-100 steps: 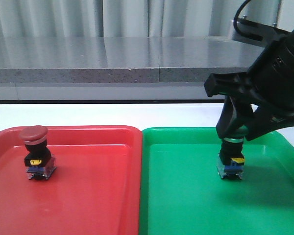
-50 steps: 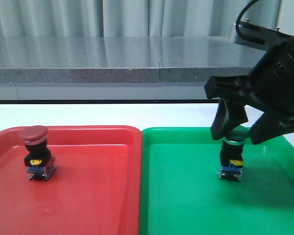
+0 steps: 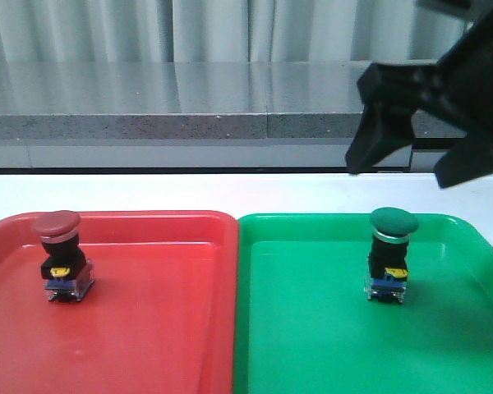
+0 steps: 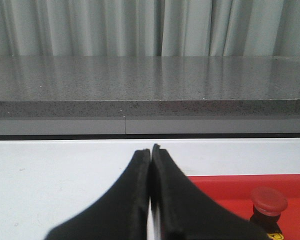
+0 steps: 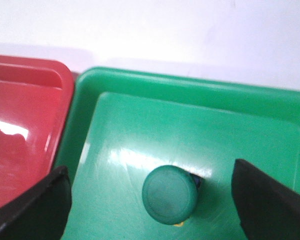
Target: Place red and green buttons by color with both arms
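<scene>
The red button (image 3: 59, 254) stands upright at the far left of the red tray (image 3: 164, 328). Its cap also shows in the left wrist view (image 4: 269, 198). The green button (image 3: 390, 256) stands upright in the green tray (image 3: 312, 345). My right gripper (image 3: 398, 175) is open and empty, hanging above the green button and clear of it. In the right wrist view the green cap (image 5: 169, 194) lies between the spread fingers of the right gripper (image 5: 150, 167). My left gripper (image 4: 151, 150) is shut and empty over the white table, to the left of the red tray (image 4: 215, 190). It is out of the front view.
The two trays sit side by side on a white table (image 3: 230, 193). A grey stone ledge (image 3: 189, 103) runs along the far side, with a curtain behind it.
My right gripper has let go of the green button, opened and risen clear above it. The button stays upright in the green tray. The red button has not moved.
</scene>
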